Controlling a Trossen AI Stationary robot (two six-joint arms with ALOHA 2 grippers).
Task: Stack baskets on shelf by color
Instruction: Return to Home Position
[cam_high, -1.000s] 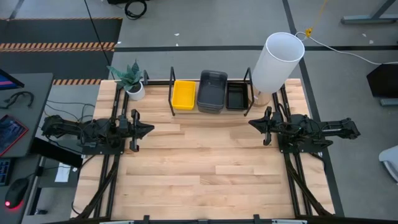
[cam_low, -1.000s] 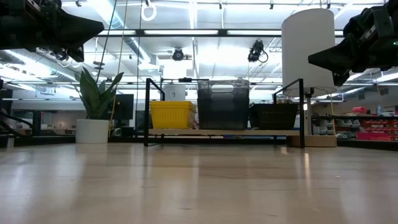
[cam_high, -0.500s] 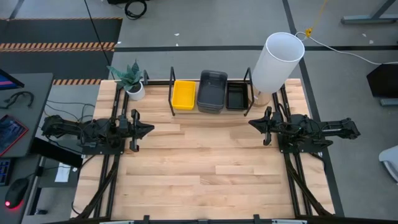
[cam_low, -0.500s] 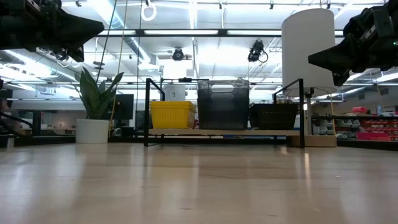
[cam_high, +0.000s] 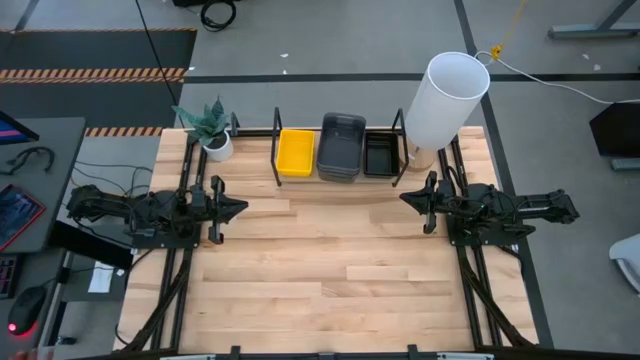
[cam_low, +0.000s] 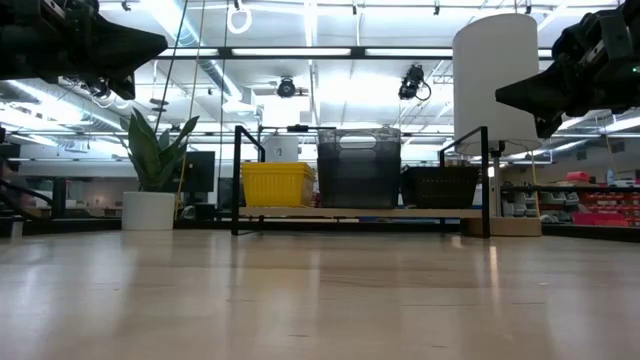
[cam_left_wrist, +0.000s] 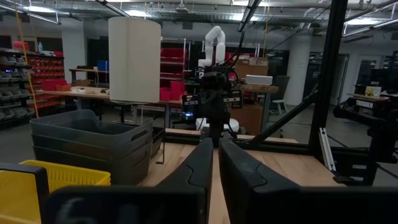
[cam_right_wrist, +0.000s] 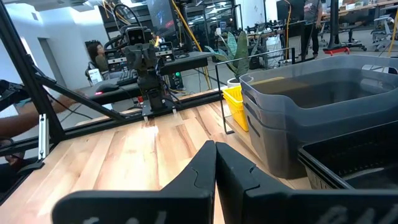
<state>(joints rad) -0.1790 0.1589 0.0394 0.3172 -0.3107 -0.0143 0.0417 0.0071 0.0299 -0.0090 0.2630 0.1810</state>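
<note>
The shelf sits at the 12 o'clock edge of the bench. Its three bays hold yellow baskets toward 11, grey baskets in the middle and black baskets toward 1. The grey ones are nested with layered rims and stand tallest. The yellow are bright and opaque, and the black are mesh-sided and lowest. A plant stands just beside the shelf at 11 o'clock, and a white cylinder just beside it at 1. The left claw hangs at 9 o'clock and the right claw at 3, both raised off the wood, tips facing each other, fingers together. Between them and down to the 6 o'clock edge is open wood.
</note>
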